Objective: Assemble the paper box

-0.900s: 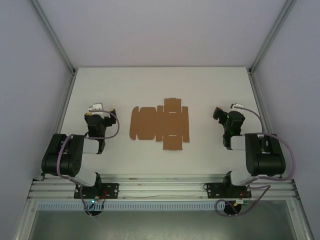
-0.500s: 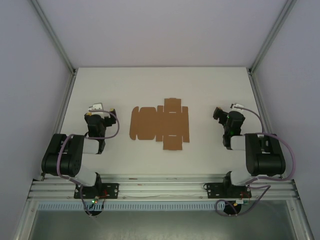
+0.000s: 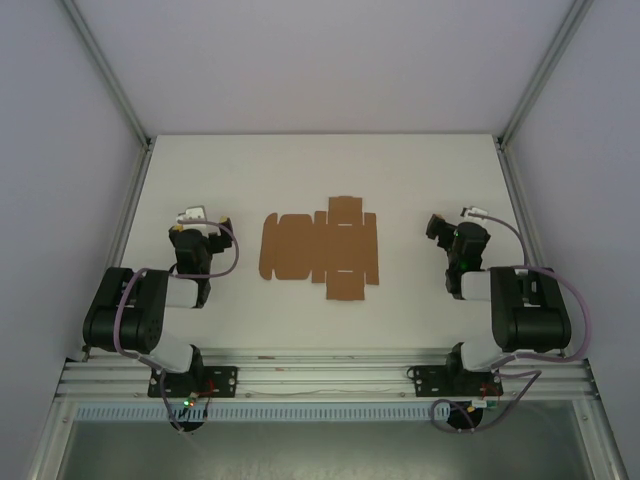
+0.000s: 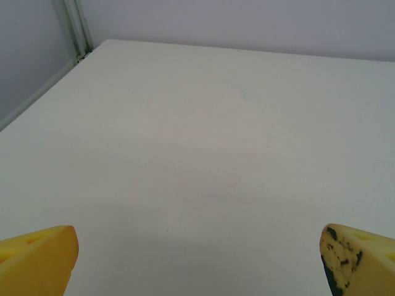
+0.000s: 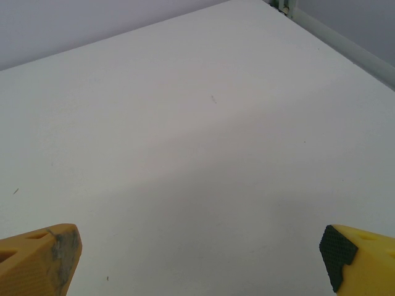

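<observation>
nothing has moved over the last second. both arms sit folded back near their bases, and the paper box [image 3: 320, 248] is a flat die-cut kraft sheet with its flaps spread. it lies on the white table [image 3: 420, 180] between the two arms, well apart from either. the left gripper [image 4: 197, 262] has its jaws spread wide, bare table between the yellow fingertips [image 4: 37, 259]. the right gripper [image 5: 197, 259] is the same, jaws wide apart and holding nothing. i read this stillness as the very start, with no crease folded yet. next i'd bring one arm in to pin the sheet and use the other to lift a side flap.
</observation>
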### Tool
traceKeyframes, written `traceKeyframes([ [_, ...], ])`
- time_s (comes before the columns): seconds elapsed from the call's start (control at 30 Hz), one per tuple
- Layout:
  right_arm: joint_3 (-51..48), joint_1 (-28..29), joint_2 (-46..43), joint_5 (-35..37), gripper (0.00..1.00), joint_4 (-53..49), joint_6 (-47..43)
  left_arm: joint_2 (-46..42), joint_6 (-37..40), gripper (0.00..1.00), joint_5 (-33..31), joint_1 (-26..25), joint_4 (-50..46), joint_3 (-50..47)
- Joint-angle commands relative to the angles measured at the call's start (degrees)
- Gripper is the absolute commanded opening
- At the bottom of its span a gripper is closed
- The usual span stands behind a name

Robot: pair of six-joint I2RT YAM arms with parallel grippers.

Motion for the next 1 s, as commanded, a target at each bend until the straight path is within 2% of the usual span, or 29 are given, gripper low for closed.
traceKeyframes([
  [0.0, 1.6, 0.2, -2.4, 1.5, 1.0, -2.1, 1.1, -2.3, 0.3, 1.0, -0.9, 0.4, -2.6, 1.8],
  [0.1, 3.4, 0.2, -5.2, 1.2, 1.0, -7.6, 0.9, -7.7, -0.5, 1.0, -1.8, 0.4, -14.6, 5.4],
  [0.2, 6.6, 0.5, -8.3, 1.1, 1.0, -16.0, 1.0, -12.0, -3.0, 1.0, -4.4, 0.4, -22.5, 7.9],
  [0.33, 10.9, 3.2, -13.4, 3.6, 1.0, -25.6, 1.3, -17.0, -8.0, 1.0, -2.1, 0.3, -30.4, 10.9],
  [0.43, 16.7, 4.8, -15.0, 4.7, 0.98, -35.7, 7.6, -18.8, -13.5, 1.0, 1.7, 0.3, -36.9, 14.0],
  [0.57, 23.5, 8.4, -13.6, 2.8, 0.96, -47.2, 11.3, -18.6, -20.1, 1.0, 8.2, -0.6, -45.2, 18.1],
  [0.8, 30.2, 20.1, -6.7, 2.7, 0.96, -55.0, 14.5, -16.1, -23.8, 0.99, 9.6, -7.5, -54.4, 21.9],
  [0.97, 36.4, 27.1, 1.5, -5.8, 0.89, -57.5, 15.6, -10.1, -26.4, 1.0, 14.4, -8.5, -56.5, 23.6],
])
